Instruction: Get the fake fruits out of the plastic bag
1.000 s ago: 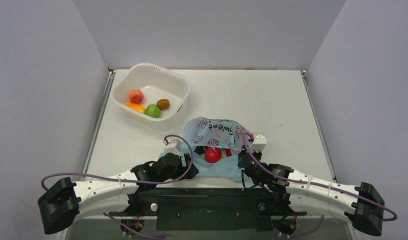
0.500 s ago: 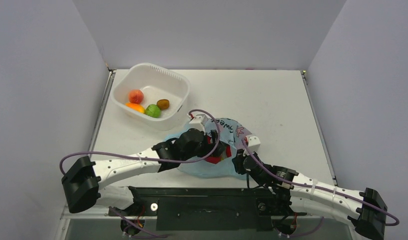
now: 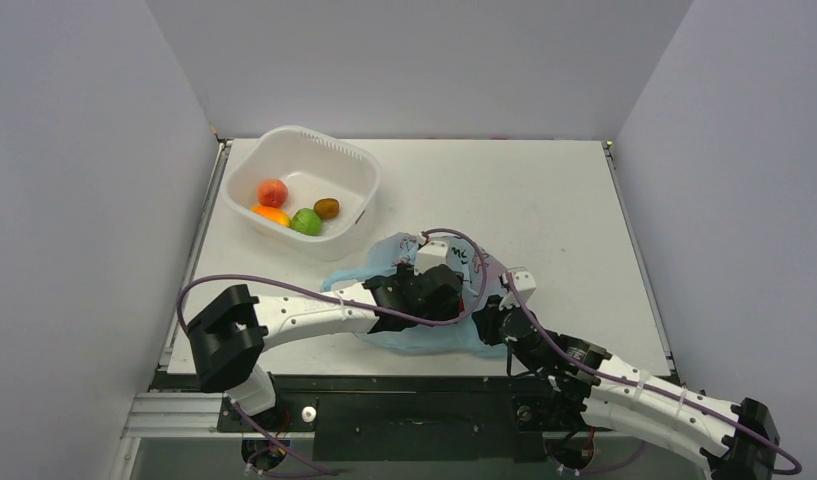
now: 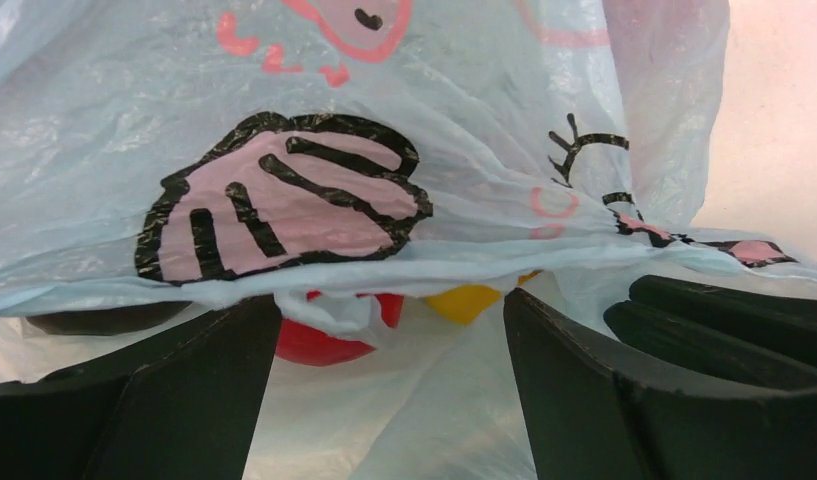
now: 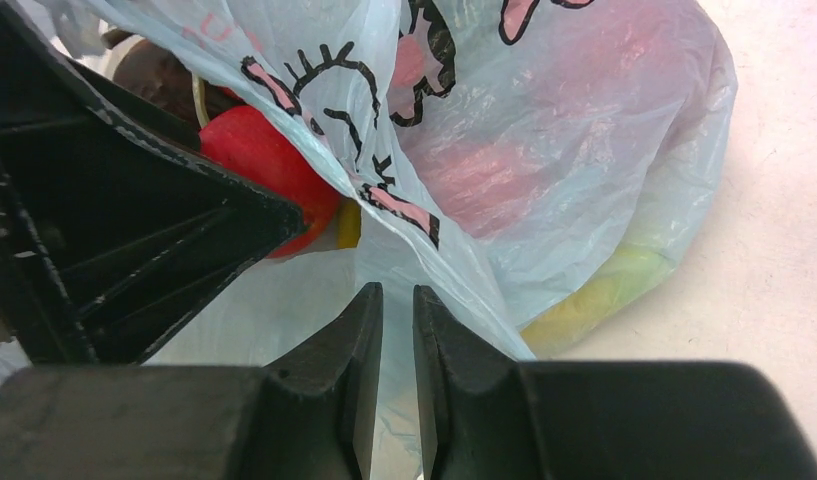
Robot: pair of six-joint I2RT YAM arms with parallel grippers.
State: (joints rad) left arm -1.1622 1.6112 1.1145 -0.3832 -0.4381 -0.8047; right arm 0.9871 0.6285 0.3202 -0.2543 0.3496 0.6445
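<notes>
At least three pieces, a red apple point(image 4: 319, 340), a yellow fruit point(image 4: 466, 300) and a dark brown one, lie inside the plastic bag point(image 4: 484, 120), not yet out; the wide-open left gripper point(image 4: 389, 330) hovers empty at its mouth, the right gripper point(image 5: 397, 300) pinches its film.

The left arm point(image 3: 304, 315) and right arm point(image 3: 674, 412) share one build: white tubular links joined by chunky black joint housings point(image 3: 222, 338). A purple cable point(image 3: 284, 288) runs along each in loose loops. Small white camera blocks point(image 3: 431, 255) sit at the wrists. The fingers point(image 4: 134, 400) are matte black plastic, thick and wedge-shaped with flat inner faces. The black base plate point(image 3: 414, 410) carries a silver screw point(image 3: 307, 412).
</notes>
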